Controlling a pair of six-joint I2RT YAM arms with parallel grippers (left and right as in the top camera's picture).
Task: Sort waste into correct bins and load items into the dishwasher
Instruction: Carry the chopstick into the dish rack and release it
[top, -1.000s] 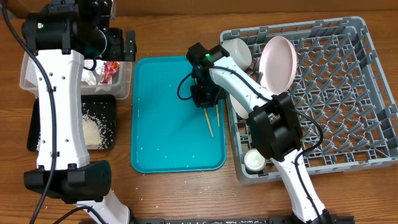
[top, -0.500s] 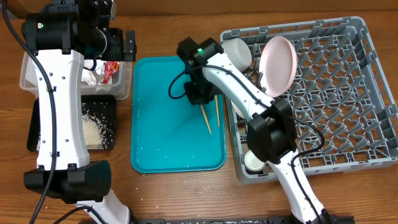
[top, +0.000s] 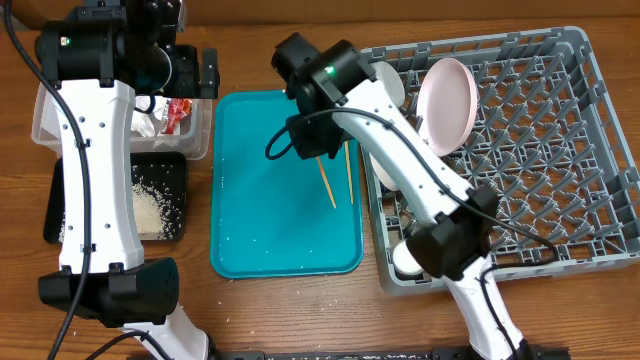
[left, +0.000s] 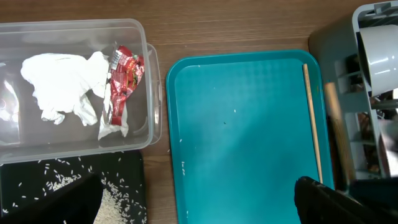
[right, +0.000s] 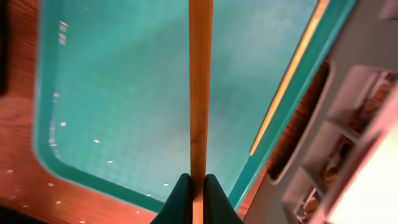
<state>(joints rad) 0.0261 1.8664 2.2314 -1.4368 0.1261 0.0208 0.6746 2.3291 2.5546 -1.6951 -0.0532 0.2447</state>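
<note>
My right gripper (right: 199, 186) is shut on a wooden chopstick (right: 200, 87) and holds it above the teal tray (top: 260, 230); the stick shows in the overhead view (top: 327, 183). The second chopstick (top: 350, 175) lies along the tray's right edge, also in the left wrist view (left: 313, 121). My left gripper (left: 199, 205) is open and empty, high above the clear tub (left: 74, 146), which holds the white napkin (left: 62, 84) and red wrapper (left: 124, 71). The black tray (top: 175, 200) holds rice (top: 150, 208). The grey rack (top: 540, 150) holds a pink plate (top: 447, 103), a bowl (top: 383, 85) and a cup (top: 408, 258).
A few rice grains are scattered on the teal tray and on the wooden table by its front edge. The rack's near-left wall stands close beside the tray's right rim. The left arm's white links run down the left side of the table.
My right gripper has moved up and to the left over the teal tray, lifting one chopstick off it. The other chopstick and the left arm have not moved.
</note>
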